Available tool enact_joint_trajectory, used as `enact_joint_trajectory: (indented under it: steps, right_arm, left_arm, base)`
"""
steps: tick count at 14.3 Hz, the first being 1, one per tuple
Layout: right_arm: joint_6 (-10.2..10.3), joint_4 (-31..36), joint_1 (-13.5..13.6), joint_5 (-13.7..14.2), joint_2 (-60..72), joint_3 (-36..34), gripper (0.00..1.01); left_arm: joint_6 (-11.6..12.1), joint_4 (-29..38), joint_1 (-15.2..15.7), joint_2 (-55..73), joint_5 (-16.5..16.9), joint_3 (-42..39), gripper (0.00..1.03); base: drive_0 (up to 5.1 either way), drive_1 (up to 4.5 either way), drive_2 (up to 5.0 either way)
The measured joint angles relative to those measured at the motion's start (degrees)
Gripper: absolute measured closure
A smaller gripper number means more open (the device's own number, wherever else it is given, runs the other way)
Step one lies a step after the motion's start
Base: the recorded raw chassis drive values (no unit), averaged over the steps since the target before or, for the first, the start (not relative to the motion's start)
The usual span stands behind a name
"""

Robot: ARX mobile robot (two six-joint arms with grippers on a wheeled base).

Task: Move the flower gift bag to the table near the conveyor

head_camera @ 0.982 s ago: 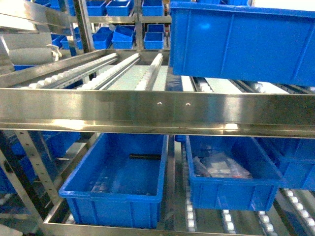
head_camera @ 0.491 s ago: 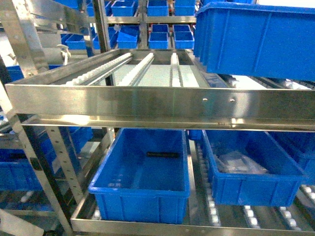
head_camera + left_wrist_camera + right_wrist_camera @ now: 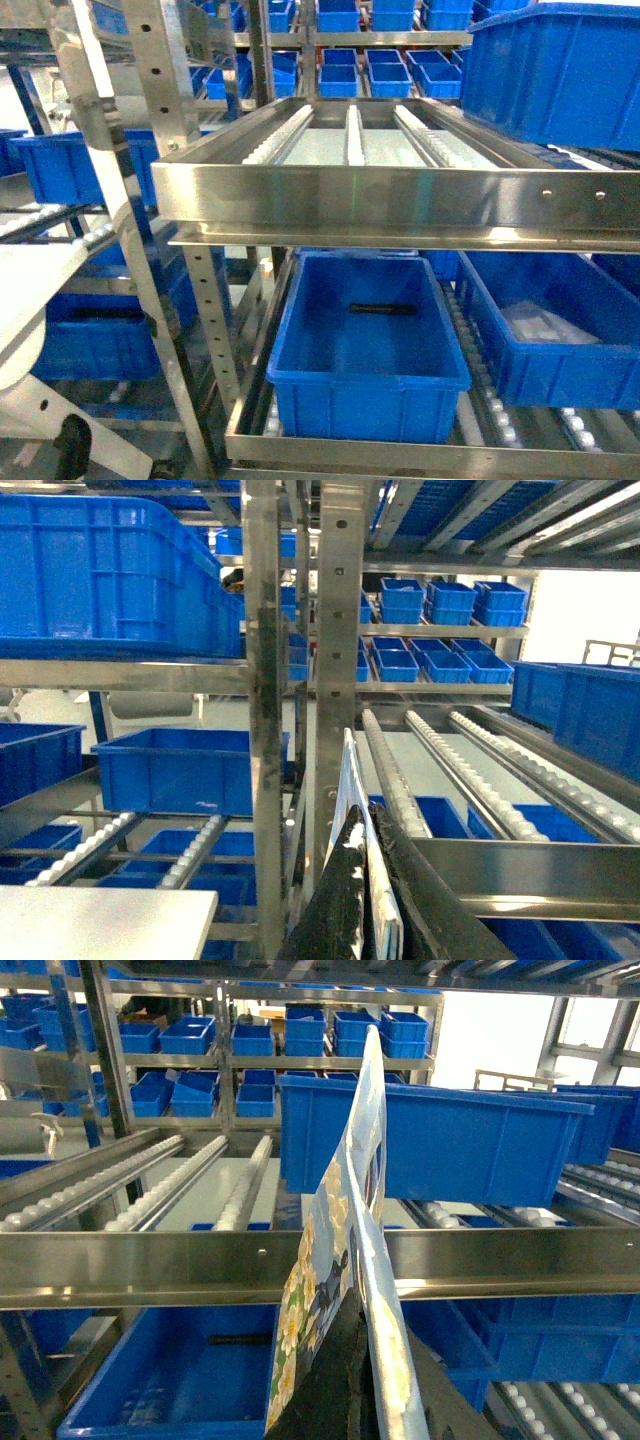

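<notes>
Right up close, the right gripper pinches the flower gift bag upright by its lower edge, flat and clear of the racks for carrying. The left gripper clamps a thin white sheet edge, likely the same bag. Low left, a table corner waits. Beyond, the conveyor and 2 blue bins.

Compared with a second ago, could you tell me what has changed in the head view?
The whole rack slid right in the head view: the steel front rail, the open blue bin and the conveyor. A left upright came into sight. The bins themselves stayed put.
</notes>
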Motion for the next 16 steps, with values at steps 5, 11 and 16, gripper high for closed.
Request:
enact_joint_trajectory:
  steps: [5, 11, 16]
  right_arm:
    - [0.0, 0.0, 0.0, 0.0, 0.0, 0.0, 0.99]
    - [0.0, -0.1, 0.0, 0.0, 0.0, 0.0, 0.99]
    - [0.0, 0.0, 0.0, 0.0, 0.0, 0.0, 0.99]
  left_arm:
    - [0.0, 0.0, 0.0, 0.0, 0.0, 0.0, 1.01]
    - [0.0, 0.0, 0.0, 0.0, 0.0, 0.0, 1.01]
    - [0.0, 0.1, 0.0, 0.1, 0.0, 0.0, 1.01]
  base:
    - [-5.0, 2.45, 2.4]
    - [-5.0, 2.45, 2.4]
    - [-5.0, 2.45, 2.4]
